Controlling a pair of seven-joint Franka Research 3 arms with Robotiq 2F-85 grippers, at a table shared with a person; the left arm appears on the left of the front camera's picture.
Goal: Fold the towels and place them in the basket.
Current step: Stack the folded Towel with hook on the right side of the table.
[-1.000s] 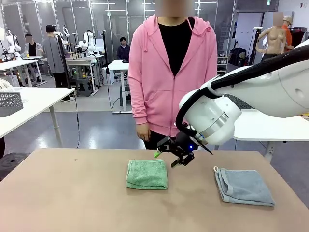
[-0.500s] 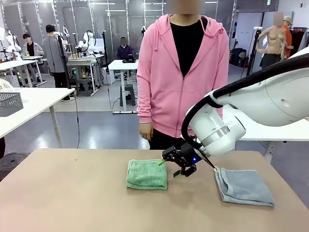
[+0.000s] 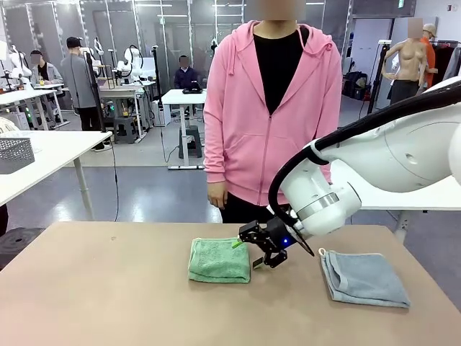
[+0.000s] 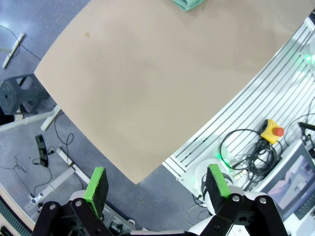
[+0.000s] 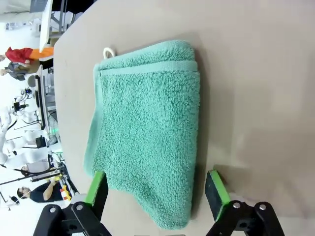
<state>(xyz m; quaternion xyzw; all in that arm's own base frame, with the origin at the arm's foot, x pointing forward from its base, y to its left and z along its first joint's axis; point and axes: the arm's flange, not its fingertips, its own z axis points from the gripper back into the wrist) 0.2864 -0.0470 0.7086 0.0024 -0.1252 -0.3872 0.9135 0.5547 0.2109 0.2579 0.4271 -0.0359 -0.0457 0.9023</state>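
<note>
Two folded terry towels lie on the brown table (image 3: 108, 288): green terry towel (image 3: 220, 260) and blue-grey terry towel (image 3: 364, 279) at right. Right gripper (image 3: 253, 252), jaws apart, straddles the green towel's right edge; left gripper (image 4: 157, 184) hangs open.

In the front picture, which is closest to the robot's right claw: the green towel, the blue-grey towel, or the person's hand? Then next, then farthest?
Measured from the right gripper:
1. The green towel, folded, right beside the gripper on its left; the jaws straddle its near corner.
2. The person's hand, up behind the table, to the left.
3. The blue-grey towel, off to the right. Places two and three are nearly tied.
</note>
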